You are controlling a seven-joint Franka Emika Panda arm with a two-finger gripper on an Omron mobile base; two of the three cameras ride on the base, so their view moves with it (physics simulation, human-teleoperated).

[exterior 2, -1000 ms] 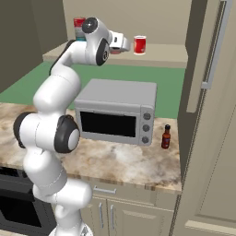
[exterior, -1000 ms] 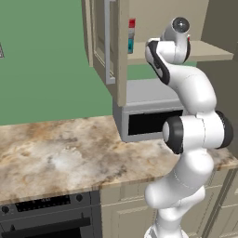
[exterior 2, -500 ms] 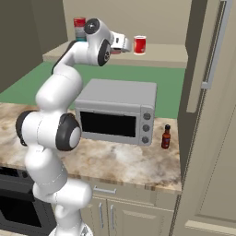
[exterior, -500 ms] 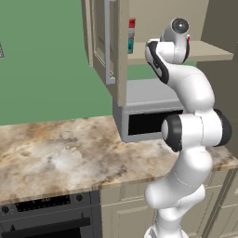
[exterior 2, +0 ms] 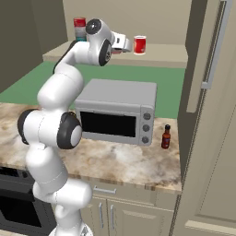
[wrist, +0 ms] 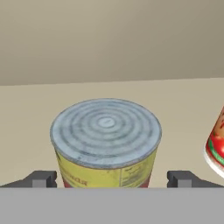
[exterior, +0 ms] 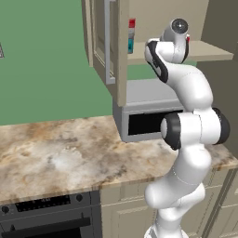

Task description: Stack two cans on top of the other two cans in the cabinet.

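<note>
A yellow can [wrist: 105, 144] with a grey ribbed lid and a reddish band at its foot stands on the cabinet shelf [exterior 2: 161, 53]. My gripper [wrist: 112, 179] is open, one fingertip on each side of this can and neither touching it. In the right base view the gripper [exterior 2: 123, 44] reaches over the shelf just left of the bright red white-rimmed can [exterior 2: 139, 44], which also shows at the hand view's right edge [wrist: 216, 144]. At the shelf's left end the red-and-grey can [exterior 2: 79, 22] stands on the teal can [exterior 2: 80, 33]. This stack [exterior: 131, 35] also shows beside the solid-panelled door [exterior: 109, 42].
A grey microwave [exterior 2: 117, 110] stands on the marble counter [exterior: 60, 153] directly under the shelf. A small dark sauce bottle [exterior 2: 166, 137] is beside it on the right. A tall cabinet front with a long handle [exterior 2: 213, 46] rises at the right. An oven [exterior: 46, 218] sits below the counter.
The hand has edged slightly along the shelf toward the yellow can. The cans have stayed where they were, and the jaws have stayed open.
</note>
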